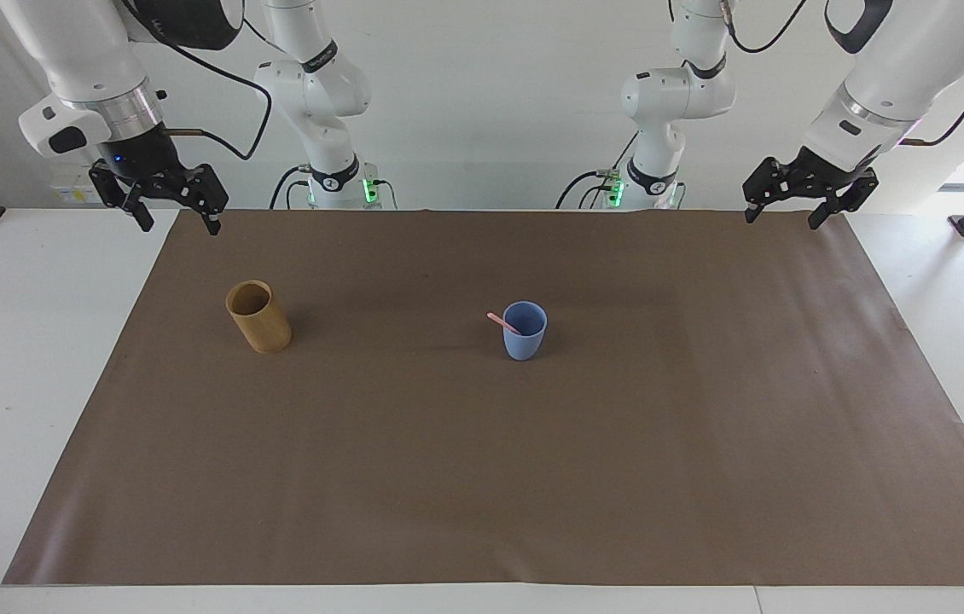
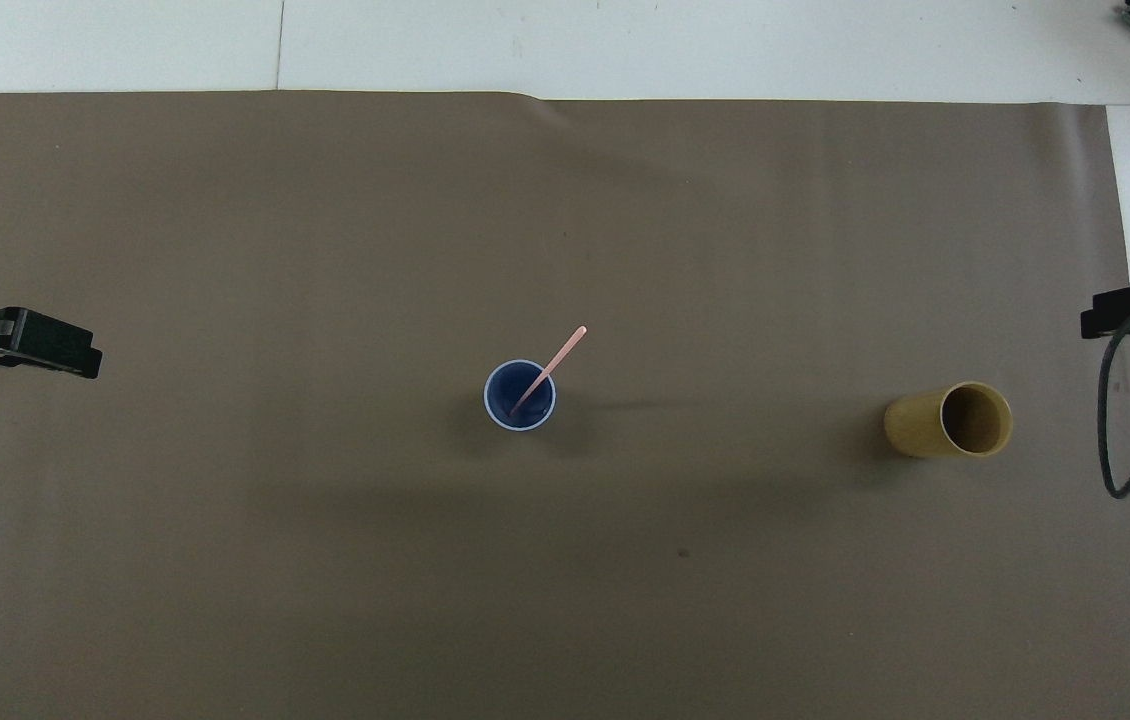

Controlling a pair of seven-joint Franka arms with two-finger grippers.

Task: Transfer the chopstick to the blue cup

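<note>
The blue cup (image 1: 525, 337) stands upright near the middle of the brown mat; it also shows in the overhead view (image 2: 519, 400). One light pink chopstick (image 1: 501, 322) stands in it and leans over the rim toward the right arm's end (image 2: 555, 360). My right gripper (image 1: 178, 223) is open and empty, up in the air over the mat's edge at the right arm's end; it also shows in the overhead view (image 2: 1095, 322). My left gripper (image 1: 781, 217) is open and empty and waits over the mat's edge at the left arm's end (image 2: 85, 358).
A tan bamboo holder (image 1: 258, 320) stands upright and empty on the mat toward the right arm's end, far from the blue cup (image 2: 945, 422). The brown mat (image 1: 482, 477) covers most of the white table. A black cable (image 2: 1110, 440) hangs from the right arm.
</note>
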